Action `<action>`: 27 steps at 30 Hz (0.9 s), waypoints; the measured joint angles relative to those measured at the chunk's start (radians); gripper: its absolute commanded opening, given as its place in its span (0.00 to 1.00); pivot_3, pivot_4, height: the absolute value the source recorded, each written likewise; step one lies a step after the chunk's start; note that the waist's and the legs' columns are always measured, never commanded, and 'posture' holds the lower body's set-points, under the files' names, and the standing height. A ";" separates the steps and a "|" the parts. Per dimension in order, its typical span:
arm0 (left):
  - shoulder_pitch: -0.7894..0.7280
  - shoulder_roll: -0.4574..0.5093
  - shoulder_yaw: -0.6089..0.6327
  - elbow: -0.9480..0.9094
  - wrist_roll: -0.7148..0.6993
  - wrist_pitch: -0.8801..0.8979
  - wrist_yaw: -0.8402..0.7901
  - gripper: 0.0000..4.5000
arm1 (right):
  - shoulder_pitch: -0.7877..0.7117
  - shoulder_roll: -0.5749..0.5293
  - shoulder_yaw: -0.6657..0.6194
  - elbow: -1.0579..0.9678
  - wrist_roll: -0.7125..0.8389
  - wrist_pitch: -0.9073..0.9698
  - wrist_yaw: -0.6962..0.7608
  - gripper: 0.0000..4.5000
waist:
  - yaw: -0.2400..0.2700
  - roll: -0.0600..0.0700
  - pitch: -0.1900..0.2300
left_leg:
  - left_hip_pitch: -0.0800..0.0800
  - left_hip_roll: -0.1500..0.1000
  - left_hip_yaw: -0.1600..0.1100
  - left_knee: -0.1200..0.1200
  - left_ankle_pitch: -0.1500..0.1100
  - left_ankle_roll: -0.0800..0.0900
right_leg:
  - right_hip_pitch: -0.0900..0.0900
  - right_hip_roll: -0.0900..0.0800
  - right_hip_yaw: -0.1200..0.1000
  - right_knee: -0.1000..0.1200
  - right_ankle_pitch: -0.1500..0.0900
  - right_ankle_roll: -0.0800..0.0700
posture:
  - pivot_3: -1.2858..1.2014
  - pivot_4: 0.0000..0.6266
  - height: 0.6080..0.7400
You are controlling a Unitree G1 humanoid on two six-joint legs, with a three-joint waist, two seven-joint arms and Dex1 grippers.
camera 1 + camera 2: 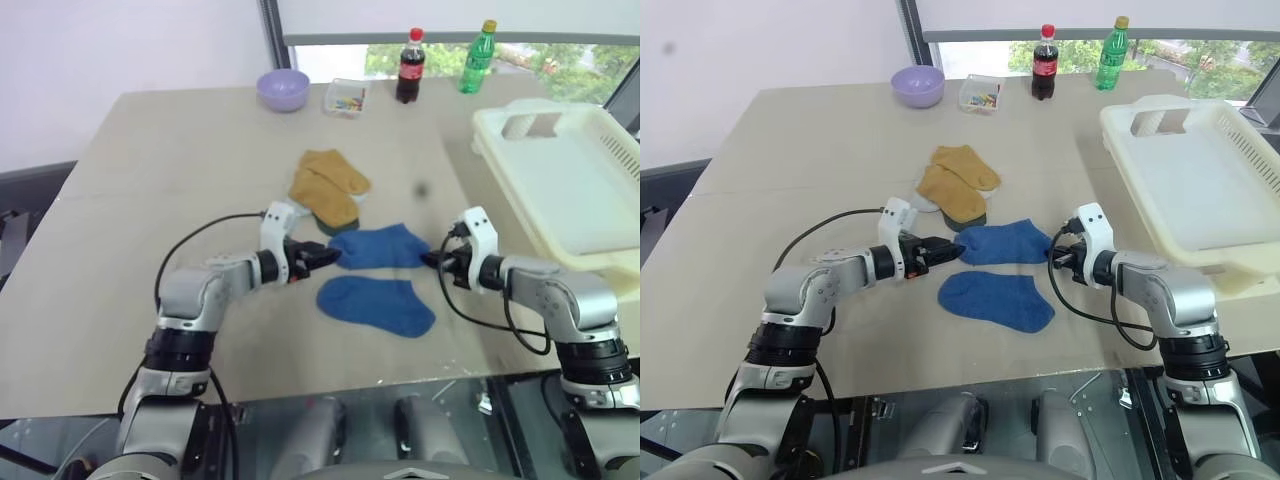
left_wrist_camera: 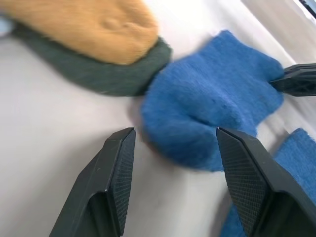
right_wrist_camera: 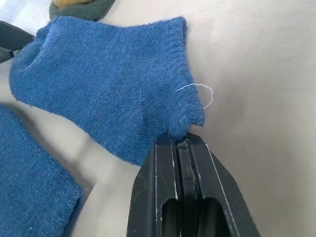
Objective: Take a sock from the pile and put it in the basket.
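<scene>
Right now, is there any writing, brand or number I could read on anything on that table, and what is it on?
No text reads clearly.
Dark cola bottle: red label, lettering too small to read.
Green bottle: label too small to read.
Small clear box: no legible marking.
Socks and basket: no writing seen.

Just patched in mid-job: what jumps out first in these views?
Both grippers meet at one blue sock mid-table: the right gripper is shut on its edge, and the left gripper stands open at the opposite end. A second blue sock lies nearer the robot, and the basket sits at the table's right.
</scene>
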 measured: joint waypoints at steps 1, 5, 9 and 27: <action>0.009 0.007 0.000 -0.011 0.000 0.000 0.000 0.62 | 0.000 0.001 0.000 0.000 -0.001 -0.001 -0.001 0.01 | 0.000 0.000 0.000 | 0.000 0.000 0.000 0.000 0.000 0.000 | 0.000 0.000 0.000 0.000 0.000 0.000 | 0.52 0.24 1.00; 0.027 0.018 0.019 -0.028 -0.006 0.012 0.000 0.62 | 0.000 0.004 0.000 0.001 -0.004 -0.005 -0.002 0.01 | 0.001 0.000 0.000 | 0.000 0.000 0.000 0.000 0.000 0.000 | 0.000 0.000 0.000 0.000 0.000 0.000 | 0.52 0.24 1.00; 0.027 0.019 0.013 -0.025 0.001 0.004 0.000 0.62 | 0.000 0.013 0.000 0.005 -0.008 -0.010 -0.003 0.01 | 0.001 0.000 0.000 | 0.001 0.000 0.000 0.000 0.000 0.000 | 0.000 0.000 0.000 0.001 0.000 0.000 | 0.52 0.24 1.00; -0.048 -0.059 -0.064 0.048 0.130 -0.048 0.047 0.01 | -0.004 0.035 0.005 0.017 -0.017 -0.024 -0.010 0.00 | 0.027 0.000 -0.002 | 0.002 -0.001 0.000 0.001 0.000 -0.001 | 0.001 -0.001 0.000 0.002 0.000 0.000 | 0.52 0.24 1.00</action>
